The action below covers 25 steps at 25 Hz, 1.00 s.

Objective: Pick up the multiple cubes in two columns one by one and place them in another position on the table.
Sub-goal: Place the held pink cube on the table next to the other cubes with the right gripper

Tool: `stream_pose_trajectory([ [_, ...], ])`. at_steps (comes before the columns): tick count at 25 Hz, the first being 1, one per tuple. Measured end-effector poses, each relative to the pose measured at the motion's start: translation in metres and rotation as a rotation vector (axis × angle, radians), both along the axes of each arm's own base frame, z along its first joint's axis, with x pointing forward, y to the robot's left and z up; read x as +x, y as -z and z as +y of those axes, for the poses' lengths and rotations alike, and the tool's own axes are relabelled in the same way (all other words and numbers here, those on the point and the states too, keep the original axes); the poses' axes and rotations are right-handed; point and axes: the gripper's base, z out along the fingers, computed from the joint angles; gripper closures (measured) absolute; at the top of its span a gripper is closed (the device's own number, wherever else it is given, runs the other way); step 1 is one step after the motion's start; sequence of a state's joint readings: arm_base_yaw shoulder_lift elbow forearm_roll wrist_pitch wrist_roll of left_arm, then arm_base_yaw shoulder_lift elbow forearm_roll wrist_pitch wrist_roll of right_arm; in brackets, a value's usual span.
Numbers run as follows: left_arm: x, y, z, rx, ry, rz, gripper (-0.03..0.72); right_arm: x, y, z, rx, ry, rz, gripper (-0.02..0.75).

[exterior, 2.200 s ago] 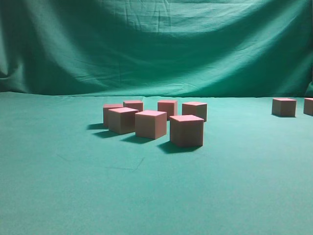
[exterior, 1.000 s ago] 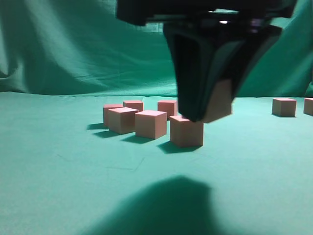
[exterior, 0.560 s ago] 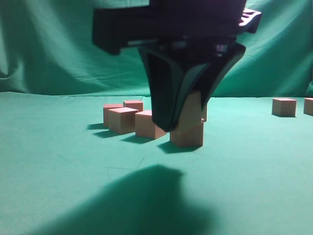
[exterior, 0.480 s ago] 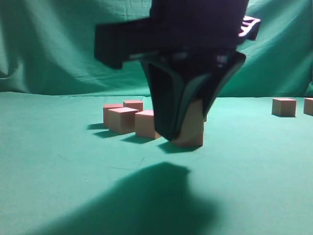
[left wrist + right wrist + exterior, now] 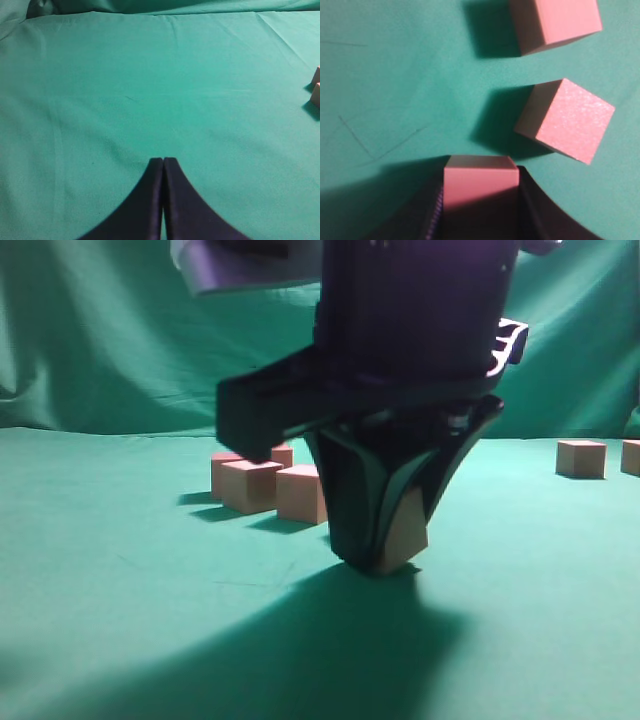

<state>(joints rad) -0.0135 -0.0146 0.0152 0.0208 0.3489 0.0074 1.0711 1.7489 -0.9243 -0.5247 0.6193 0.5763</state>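
Though gripped, sharp-edged matte cube [image 5: 479, 182]

Salmon-pink cubes [image 5: 563, 120]; plain green table [image 5: 120, 620]; black tool [image 5: 385, 555].

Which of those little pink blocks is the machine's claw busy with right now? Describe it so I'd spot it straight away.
Start at the big black right gripper low over the green cloth table. Between its two fingers sits one small salmon-pink cube. Unlike the neighbouring cubes standing flat and free behind it, this one is tilted and clamped by the claw.
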Motion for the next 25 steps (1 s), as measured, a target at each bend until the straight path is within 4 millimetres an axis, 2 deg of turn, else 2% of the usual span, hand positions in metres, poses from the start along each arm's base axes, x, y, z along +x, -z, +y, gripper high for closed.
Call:
stream_pose_trajectory([
  [21, 0.0000, 0.0000, 0.0000, 0.000, 0.000, 0.000, 0.688, 0.0067, 0.0044, 0.0014, 0.008, -0.002, -0.008, 0.478],
  [25, 0.0000, 0.0000, 0.0000, 0.000, 0.000, 0.000, 0.688, 0.0078, 0.0042, 0.0005, 0.007, 0.008, -0.004, 0.323],
])
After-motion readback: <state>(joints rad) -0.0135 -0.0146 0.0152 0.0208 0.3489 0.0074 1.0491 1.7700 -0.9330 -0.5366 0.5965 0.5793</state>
